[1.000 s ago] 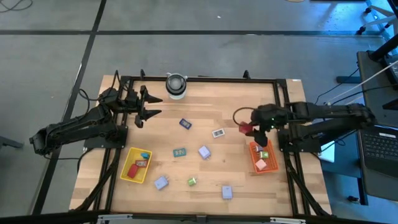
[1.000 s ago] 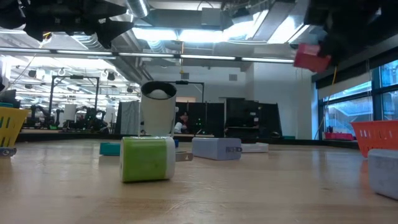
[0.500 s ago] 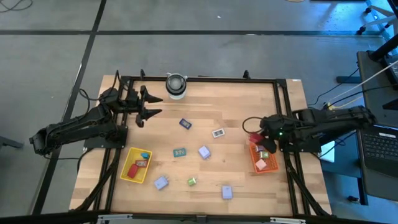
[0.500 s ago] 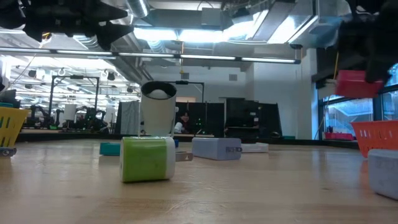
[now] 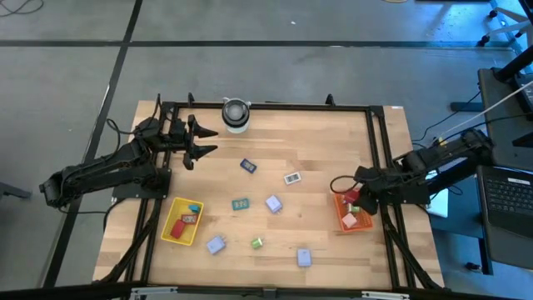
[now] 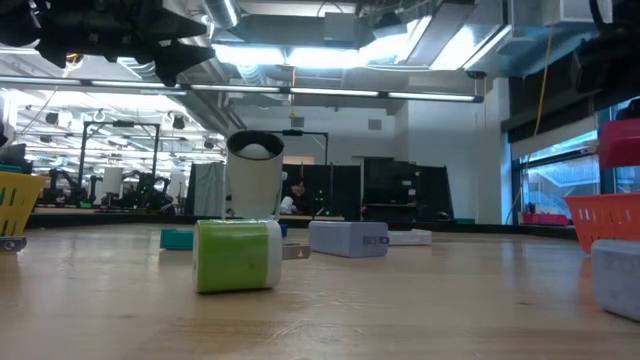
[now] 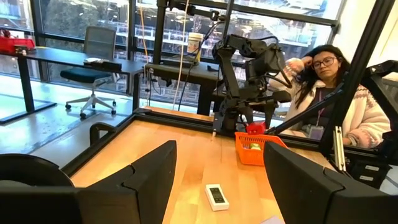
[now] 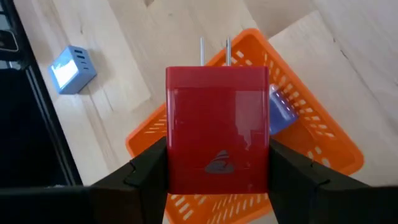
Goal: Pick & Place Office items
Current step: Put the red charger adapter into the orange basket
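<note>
My right gripper (image 5: 355, 198) is shut on a red block with two metal prongs (image 8: 217, 127), above the orange-red tray (image 5: 353, 218) near the table's right edge. That tray (image 8: 305, 146) has a blue-lavender piece and other small items in it. Loose items lie on the wood: a blue one (image 5: 248, 166), a pale packet (image 5: 291, 177), a teal one (image 5: 241, 203), lavender ones (image 5: 273, 203) (image 5: 216, 244) (image 5: 304, 257), and a green one (image 5: 257, 242). My left gripper (image 5: 202, 143) waits open, raised above the far left part of the table. My right gripper pinches the red block between its two fingers (image 8: 146, 171), one on each of its opposite side faces (image 8: 175, 155). The fingers come from above, pointing down, and the prongs (image 8: 214, 46) point away from the wrist. The block is lifted clear above the orange-red tray.
The yellow tray (image 5: 182, 220) at the near left holds a blue and a red item. A grey-white cylinder (image 5: 236, 114) stands at the far edge. A black frame (image 5: 379, 158) runs around the table. A person (image 7: 323, 93) sits beyond the right side. A lavender block lies at the table's middle.
My right gripper has carried the red block toward the table's near right and downward, from beside the tray's far end to above the tray. It has stayed shut on the block. The left arm has kept still.
</note>
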Robot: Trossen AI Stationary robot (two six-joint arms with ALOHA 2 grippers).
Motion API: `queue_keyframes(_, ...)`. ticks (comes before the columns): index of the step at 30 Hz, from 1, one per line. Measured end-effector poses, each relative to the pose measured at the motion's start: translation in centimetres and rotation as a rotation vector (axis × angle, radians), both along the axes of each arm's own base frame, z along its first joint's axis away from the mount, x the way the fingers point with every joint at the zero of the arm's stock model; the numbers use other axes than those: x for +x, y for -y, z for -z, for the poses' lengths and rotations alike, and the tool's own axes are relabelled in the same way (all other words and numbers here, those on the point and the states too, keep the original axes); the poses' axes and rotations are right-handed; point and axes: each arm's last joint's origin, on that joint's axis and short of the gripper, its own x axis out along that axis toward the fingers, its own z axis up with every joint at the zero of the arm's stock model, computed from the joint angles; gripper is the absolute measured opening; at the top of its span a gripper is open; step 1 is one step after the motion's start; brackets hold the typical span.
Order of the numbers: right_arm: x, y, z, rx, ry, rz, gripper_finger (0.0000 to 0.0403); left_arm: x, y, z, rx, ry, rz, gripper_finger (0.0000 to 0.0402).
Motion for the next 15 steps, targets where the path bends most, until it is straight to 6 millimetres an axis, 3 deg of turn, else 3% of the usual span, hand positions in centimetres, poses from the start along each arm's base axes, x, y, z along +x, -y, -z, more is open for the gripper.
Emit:
queue_keyframes(6, 0.3, -1.0, 0.5, -0.027, -0.025, 0.024, 0.0210, 0.0, 0.0, 0.0, -0.002, -0.004, 0.000, 0.0237)
queue_keyframes(12, 0.6, -2.0, 3.6, -0.012, -0.081, -0.001, 0.0210, 0.0, 0.0, 0.0, 0.001, -0.004, 0.000, 0.0237)
queue_keyframes(15, 0.8, -2.1, 4.2, -0.015, -0.067, 0.003, 0.0210, 0.0, 0.0, 0.0, 0.004, -0.005, 0.000, 0.0237)
